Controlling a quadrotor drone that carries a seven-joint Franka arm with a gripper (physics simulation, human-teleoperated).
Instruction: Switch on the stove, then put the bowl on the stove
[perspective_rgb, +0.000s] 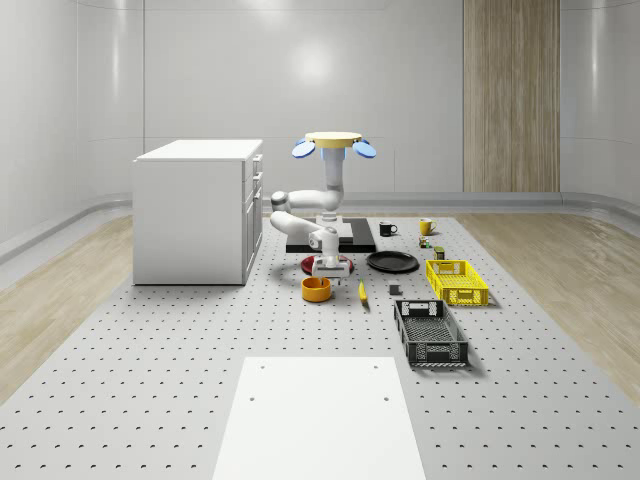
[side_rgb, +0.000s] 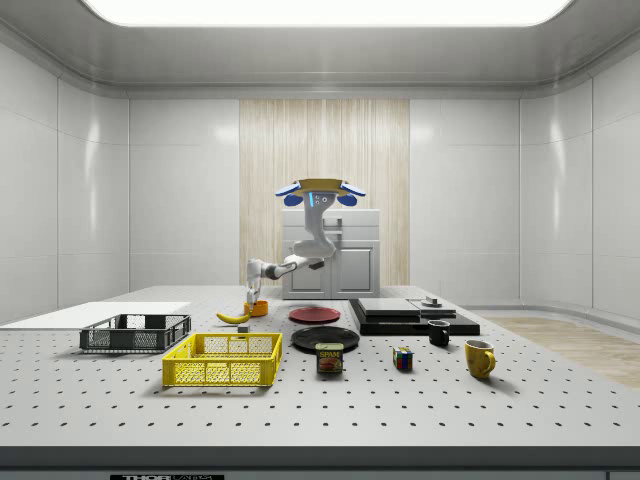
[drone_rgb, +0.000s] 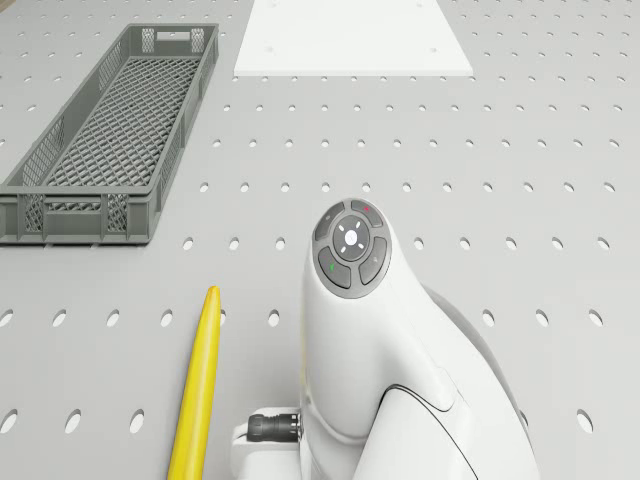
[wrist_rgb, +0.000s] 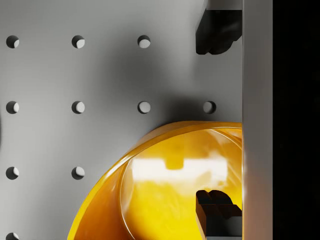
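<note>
The orange bowl (perspective_rgb: 316, 288) stands on the perforated table in front of the red plate (perspective_rgb: 328, 263). The drone (perspective_rgb: 333, 145) hovers above the red plate, its arm reaching forward and down. My gripper (perspective_rgb: 323, 272) hangs just over the bowl's right edge. In the wrist view the gripper (wrist_rgb: 216, 122) is open and straddles the bowl (wrist_rgb: 165, 195) rim: one dark fingertip (wrist_rgb: 215, 35) is outside the bowl, the other inside it. From the side, the gripper (side_rgb: 254, 298) sits right on top of the bowl (side_rgb: 259, 309), left of the stove (side_rgb: 405, 315).
A banana (perspective_rgb: 362, 292) lies right of the bowl, a black plate (perspective_rgb: 392, 262) beyond it. A yellow crate (perspective_rgb: 456, 281) and a grey crate (perspective_rgb: 430, 333) stand to the right. A white cabinet (perspective_rgb: 195, 210) rises at the left, with mugs (perspective_rgb: 387, 229) right of the stove.
</note>
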